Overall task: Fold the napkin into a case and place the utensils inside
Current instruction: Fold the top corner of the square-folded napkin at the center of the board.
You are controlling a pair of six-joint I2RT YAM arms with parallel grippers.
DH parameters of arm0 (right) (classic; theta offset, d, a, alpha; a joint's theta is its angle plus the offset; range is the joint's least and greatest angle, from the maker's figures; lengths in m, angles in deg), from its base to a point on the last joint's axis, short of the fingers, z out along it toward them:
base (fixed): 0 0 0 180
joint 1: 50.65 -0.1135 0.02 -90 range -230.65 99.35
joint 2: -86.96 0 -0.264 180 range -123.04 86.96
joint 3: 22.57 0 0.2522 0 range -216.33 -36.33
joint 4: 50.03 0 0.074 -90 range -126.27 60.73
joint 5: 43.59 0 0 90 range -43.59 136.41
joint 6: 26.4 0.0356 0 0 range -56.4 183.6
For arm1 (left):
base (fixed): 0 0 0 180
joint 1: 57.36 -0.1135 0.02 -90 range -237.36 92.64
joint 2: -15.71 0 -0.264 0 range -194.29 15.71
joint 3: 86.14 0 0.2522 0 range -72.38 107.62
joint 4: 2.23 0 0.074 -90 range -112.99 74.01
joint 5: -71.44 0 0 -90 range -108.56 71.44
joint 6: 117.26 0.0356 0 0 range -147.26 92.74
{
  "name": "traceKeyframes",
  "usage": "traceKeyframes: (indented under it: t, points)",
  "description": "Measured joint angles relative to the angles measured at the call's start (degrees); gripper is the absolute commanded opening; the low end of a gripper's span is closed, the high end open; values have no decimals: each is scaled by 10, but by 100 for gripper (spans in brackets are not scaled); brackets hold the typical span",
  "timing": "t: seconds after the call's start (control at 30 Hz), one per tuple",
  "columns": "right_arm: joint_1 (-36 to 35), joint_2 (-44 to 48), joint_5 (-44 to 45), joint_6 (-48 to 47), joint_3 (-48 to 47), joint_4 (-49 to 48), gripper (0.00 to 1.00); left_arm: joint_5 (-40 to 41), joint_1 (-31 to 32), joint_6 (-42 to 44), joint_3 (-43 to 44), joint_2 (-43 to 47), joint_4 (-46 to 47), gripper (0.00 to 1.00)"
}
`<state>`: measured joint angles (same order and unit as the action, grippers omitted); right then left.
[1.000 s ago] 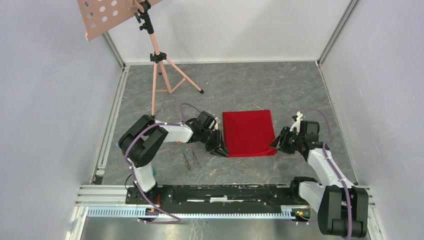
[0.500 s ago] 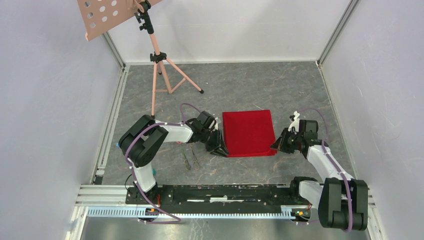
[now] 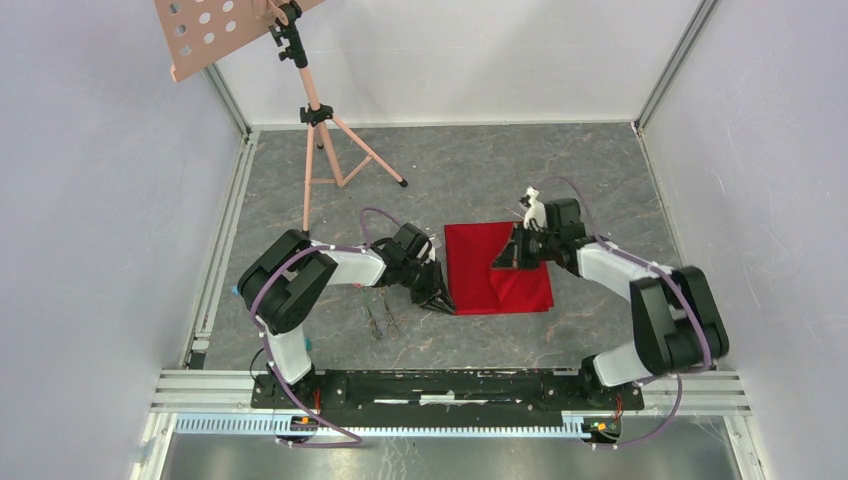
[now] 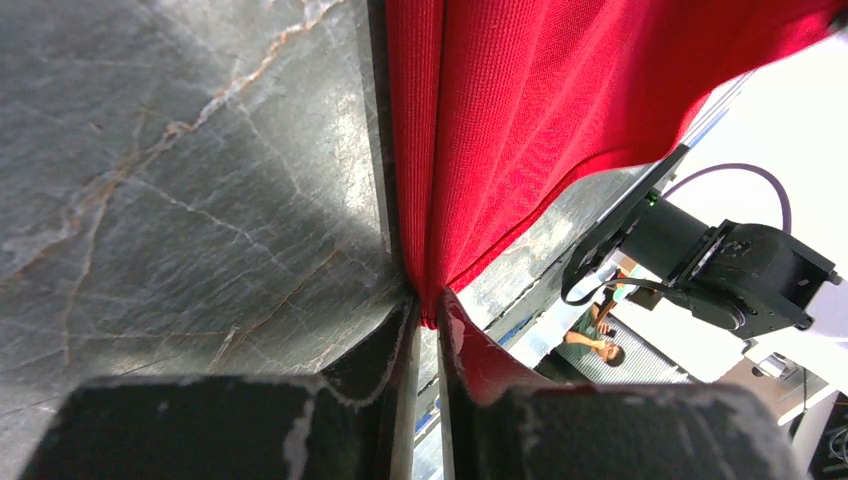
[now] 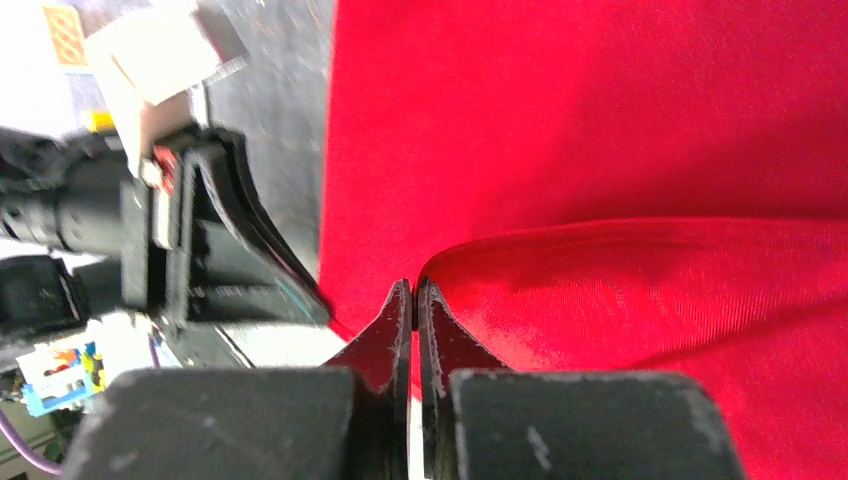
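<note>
The red napkin (image 3: 478, 262) lies on the grey marbled floor, its right part lifted and folded over toward the left. My left gripper (image 3: 441, 299) is shut on the napkin's near-left corner; in the left wrist view the gripper (image 4: 428, 308) pinches the red cloth (image 4: 520, 100). My right gripper (image 3: 504, 260) is over the middle of the napkin, shut on a raised fold of it; in the right wrist view the gripper (image 5: 415, 291) grips the fold's edge (image 5: 600, 260). The thin dark utensils (image 3: 380, 318) lie left of the napkin, near the left arm.
A pink music stand with tripod legs (image 3: 318, 150) stands at the back left. White walls close in the floor on three sides. A black rail (image 3: 440, 385) runs along the near edge. The left gripper's body shows in the right wrist view (image 5: 225, 250).
My right gripper has moved from the napkin's near-right corner up and to the left over the cloth, pulling that corner with it. The left gripper has stayed in place.
</note>
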<state>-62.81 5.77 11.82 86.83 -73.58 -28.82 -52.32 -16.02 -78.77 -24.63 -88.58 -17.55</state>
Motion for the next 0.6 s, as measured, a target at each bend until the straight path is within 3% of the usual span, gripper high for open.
traceKeyframes:
  t: [0.27,0.6]
  points:
    - [-53,-152,11,107,-122,-130,1,1,0,-4,0,0,0,15]
    - [-65,-229,21,156,-178,-188,1,1,0,-14,-7,0,13,15]
